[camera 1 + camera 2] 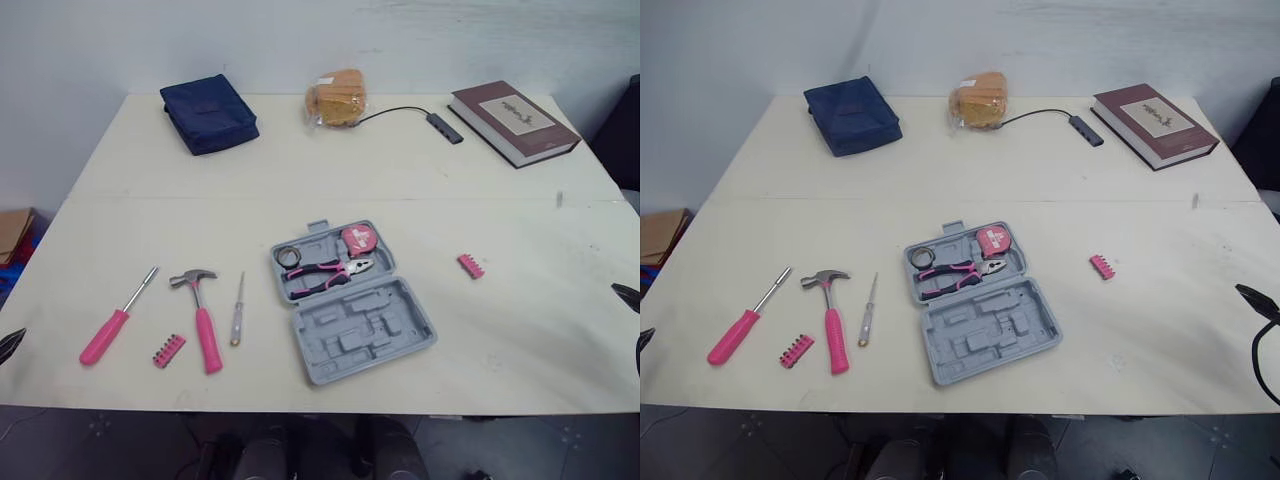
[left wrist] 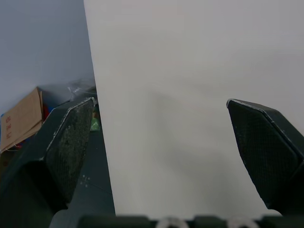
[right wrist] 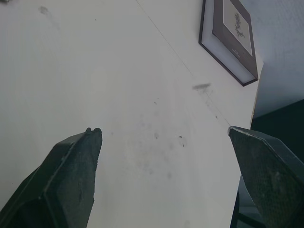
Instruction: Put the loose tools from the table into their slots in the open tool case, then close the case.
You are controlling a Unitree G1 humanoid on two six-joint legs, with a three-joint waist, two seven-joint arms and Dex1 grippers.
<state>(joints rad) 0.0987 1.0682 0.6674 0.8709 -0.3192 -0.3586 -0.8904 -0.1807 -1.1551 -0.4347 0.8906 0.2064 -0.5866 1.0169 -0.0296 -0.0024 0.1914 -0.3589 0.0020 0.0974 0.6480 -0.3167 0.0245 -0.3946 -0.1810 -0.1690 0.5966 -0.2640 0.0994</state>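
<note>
An open grey tool case lies in the middle of the white table. Its far half holds pink-handled pliers, a pink tape measure and a dark roll; its near half shows bare moulded slots. To its left lie a pink screwdriver, a pink-handled hammer, a thin tester screwdriver and a pink bit holder. A second pink bit holder lies right of the case. My left gripper is open over the table's left edge. My right gripper is open over bare table at the right edge.
At the back stand a navy pouch, a bagged bread roll, a cable with a hub and a brown book. A cardboard box sits on the floor left of the table.
</note>
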